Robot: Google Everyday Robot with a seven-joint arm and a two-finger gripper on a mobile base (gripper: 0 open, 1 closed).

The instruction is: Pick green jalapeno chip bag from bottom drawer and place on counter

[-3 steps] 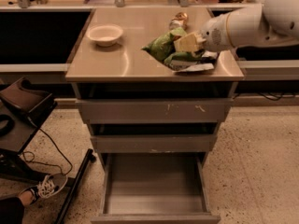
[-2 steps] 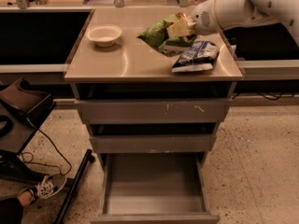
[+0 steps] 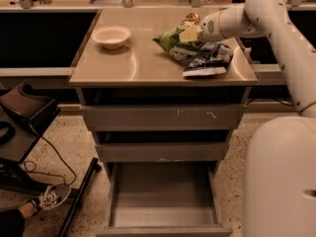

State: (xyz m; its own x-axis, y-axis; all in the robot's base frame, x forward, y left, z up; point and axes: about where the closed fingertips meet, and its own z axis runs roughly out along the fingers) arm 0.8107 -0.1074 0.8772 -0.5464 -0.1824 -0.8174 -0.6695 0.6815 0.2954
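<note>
The green jalapeno chip bag (image 3: 171, 37) hangs just above the counter (image 3: 143, 63), near its right side. My gripper (image 3: 190, 31) is shut on the bag's right end; the white arm reaches in from the upper right. A blue-and-white chip bag (image 3: 208, 59) lies on the counter just below and right of the gripper. The bottom drawer (image 3: 163, 220) stands pulled out, with a bare grey interior.
A white bowl (image 3: 111, 36) sits on the counter's left part. The two upper drawers (image 3: 163, 117) are partly open. A dark cart (image 3: 19, 117) with cables stands at the left, a shoe (image 3: 47, 200) on the floor by it. My white base (image 3: 281, 181) fills the lower right.
The gripper has carried the green bag down and across, away from the blue-and-white bag, then held it over the counter's right-middle part.
</note>
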